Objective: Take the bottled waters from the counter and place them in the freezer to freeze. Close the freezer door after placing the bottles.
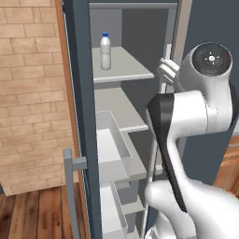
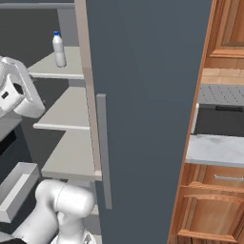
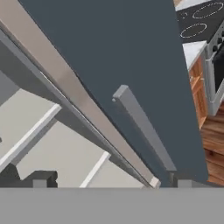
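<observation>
A clear-whitish bottled water [image 1: 106, 52] with a blue cap stands upright on the top shelf [image 1: 126, 67] of the open freezer [image 1: 121, 121]; the right base view also shows this bottle [image 2: 58, 50]. The freezer door [image 1: 83, 116] stands swung open at the left, seen edge-on, with its grey bar handle [image 1: 70, 186]. My gripper [image 3: 111, 181] is open with nothing between its fingers. It hangs in front of the shelves at the freezer's right side, well right of and below the bottle. The counter [image 2: 214, 147] lies to the right.
A second dark slate-grey door panel [image 2: 147, 95] with a vertical bar handle [image 2: 104, 152] stands shut just right of my hand. White bins [image 1: 112, 149] stick out from the inside of the open door. A black stovetop [image 2: 221, 119] sits past the counter, over an oven [image 2: 209, 205].
</observation>
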Available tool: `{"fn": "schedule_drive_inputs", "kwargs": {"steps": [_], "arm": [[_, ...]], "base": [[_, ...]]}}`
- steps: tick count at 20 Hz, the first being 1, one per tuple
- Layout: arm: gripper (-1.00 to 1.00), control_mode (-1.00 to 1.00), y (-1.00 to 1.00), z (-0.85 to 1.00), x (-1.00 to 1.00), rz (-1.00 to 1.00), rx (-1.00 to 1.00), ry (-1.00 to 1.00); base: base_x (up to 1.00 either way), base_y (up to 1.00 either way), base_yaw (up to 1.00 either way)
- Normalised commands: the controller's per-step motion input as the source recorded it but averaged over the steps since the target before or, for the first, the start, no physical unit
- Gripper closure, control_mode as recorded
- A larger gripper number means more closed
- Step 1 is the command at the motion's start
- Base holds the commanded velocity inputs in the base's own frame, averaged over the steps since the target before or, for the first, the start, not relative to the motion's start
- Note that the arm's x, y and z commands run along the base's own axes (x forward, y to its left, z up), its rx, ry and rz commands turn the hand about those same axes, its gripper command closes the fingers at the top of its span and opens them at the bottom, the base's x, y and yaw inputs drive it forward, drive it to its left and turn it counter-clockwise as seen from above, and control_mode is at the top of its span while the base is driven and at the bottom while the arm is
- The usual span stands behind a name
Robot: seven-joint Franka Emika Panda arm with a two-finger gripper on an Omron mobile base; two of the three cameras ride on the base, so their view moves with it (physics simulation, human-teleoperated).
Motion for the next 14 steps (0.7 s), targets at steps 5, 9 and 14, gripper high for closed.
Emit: {"fn": "schedule_drive_inputs", "kwargs": {"steps": [5, 9, 14], "arm": [[-1.00, -1.00, -0.89, -0.45, -0.50, 0.06, 0.23, 0.00], [-1.00, -1.00, -0.81, -0.57, -0.53, 0.07, 0.14, 0.00], [-1.00, 1.00, 0.00, 0.00, 0.00, 0.00, 0.00, 0.00]], "base": [[0.00, 0.00, 0.00], [0.00, 0.00, 0.00], [-0.33, -1.00, 0.14]]}}
